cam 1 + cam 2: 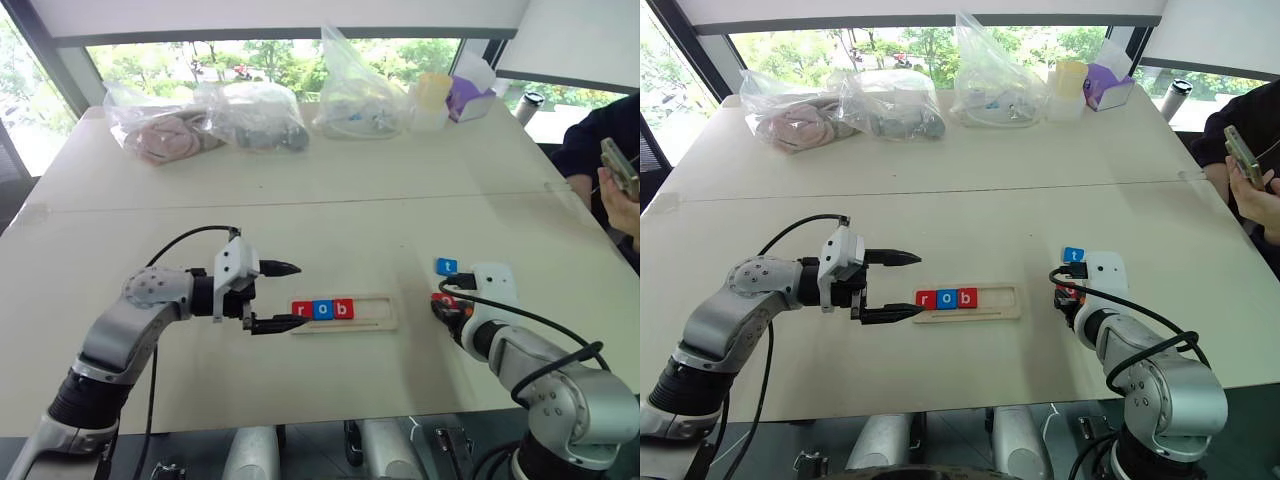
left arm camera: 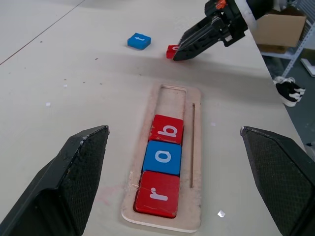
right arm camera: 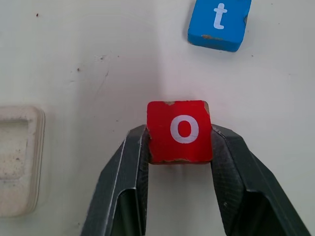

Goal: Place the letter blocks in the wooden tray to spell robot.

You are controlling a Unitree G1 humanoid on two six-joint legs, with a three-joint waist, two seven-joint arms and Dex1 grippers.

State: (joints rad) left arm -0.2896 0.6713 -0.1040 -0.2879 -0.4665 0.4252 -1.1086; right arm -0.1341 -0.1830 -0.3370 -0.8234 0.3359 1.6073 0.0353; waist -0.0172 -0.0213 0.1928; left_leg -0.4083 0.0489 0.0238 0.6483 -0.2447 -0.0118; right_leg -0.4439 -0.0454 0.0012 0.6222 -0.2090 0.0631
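Here the red o block (image 3: 180, 131) is clamped by the right gripper (image 3: 179, 147); the left gripper (image 1: 288, 296) is spread. With a shallow grip, it could be dropped before the wooden tray (image 1: 375, 322).

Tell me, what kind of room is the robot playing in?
Probably a lab or office workroom: a big pale table by wide windows onto green trees, clear plastic bags of supplies on its far side, and a brown cardboard box near metal shelving.
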